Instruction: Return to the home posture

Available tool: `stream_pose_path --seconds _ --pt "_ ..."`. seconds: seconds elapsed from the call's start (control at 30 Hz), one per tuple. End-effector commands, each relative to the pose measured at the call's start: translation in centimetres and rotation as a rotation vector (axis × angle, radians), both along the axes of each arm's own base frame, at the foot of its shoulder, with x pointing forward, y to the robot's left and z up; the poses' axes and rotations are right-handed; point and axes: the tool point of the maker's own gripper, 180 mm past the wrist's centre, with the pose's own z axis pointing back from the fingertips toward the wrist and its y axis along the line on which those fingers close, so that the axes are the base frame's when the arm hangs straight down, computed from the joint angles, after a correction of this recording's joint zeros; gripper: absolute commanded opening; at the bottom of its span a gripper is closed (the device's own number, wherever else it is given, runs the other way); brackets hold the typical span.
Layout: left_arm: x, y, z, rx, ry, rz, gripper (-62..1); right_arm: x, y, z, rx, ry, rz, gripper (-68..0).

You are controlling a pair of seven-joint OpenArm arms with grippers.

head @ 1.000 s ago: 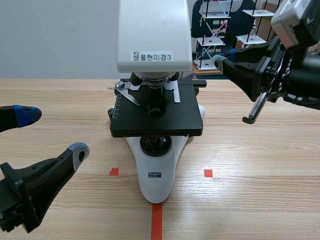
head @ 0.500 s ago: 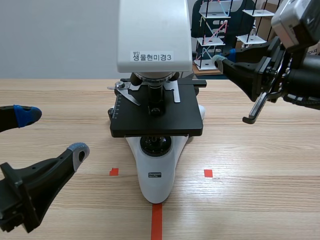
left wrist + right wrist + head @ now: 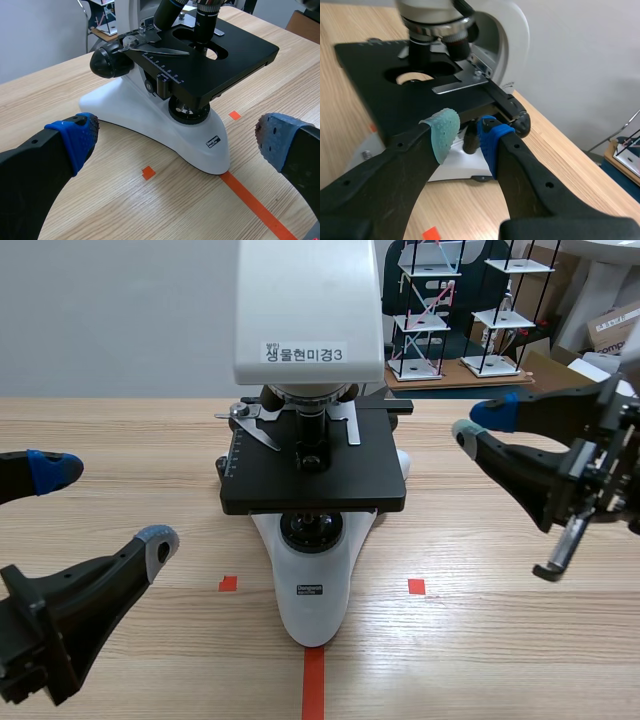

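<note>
The wooden worktop (image 3: pixel 110 430) carried a white-and-black microscope (image 3: pixel 313 585) at its middle, its base meeting the head of the orange-red tape line (image 3: pixel 313 685). The left tool (image 3: pixel 100 505) hung low beside the microscope's base, fingers spread wide around nothing. The right tool (image 3: pixel 480 424) hovered on the microscope's other side, pads a narrow gap apart, gripping nothing.
</note>
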Motion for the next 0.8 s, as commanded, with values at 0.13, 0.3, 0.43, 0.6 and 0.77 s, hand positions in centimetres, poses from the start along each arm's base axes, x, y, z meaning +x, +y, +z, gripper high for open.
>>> stream_pose_path --seconds 0.13,0.3,0.43,0.6,0.77 --pt "0.0 -0.1 0.5 -0.016 -0.013 0.000 1.4 -2.3 -1.6 0.8 0.055 -0.019 -0.051 -26.4" --pt "0.0 -0.1 0.5 -0.016 -0.013 0.000 1.4 -4.5 -2.3 0.0 0.131 0.054 -0.075 -7.1" --pt "0.0 -0.1 0.5 -0.016 -0.013 0.000 1.4 -5.8 -2.9 -1.0 0.177 0.109 -0.133 -3.8" --pt "0.0 -0.1 0.5 -0.016 -0.013 0.000 1.4 -6.9 -2.7 -1.9 0.207 0.153 -0.163 -3.6" --pt "0.0 -0.1 0.5 -0.016 -0.012 0.000 1.4 -7.1 -2.5 -2.3 0.192 0.154 -0.164 -3.6"
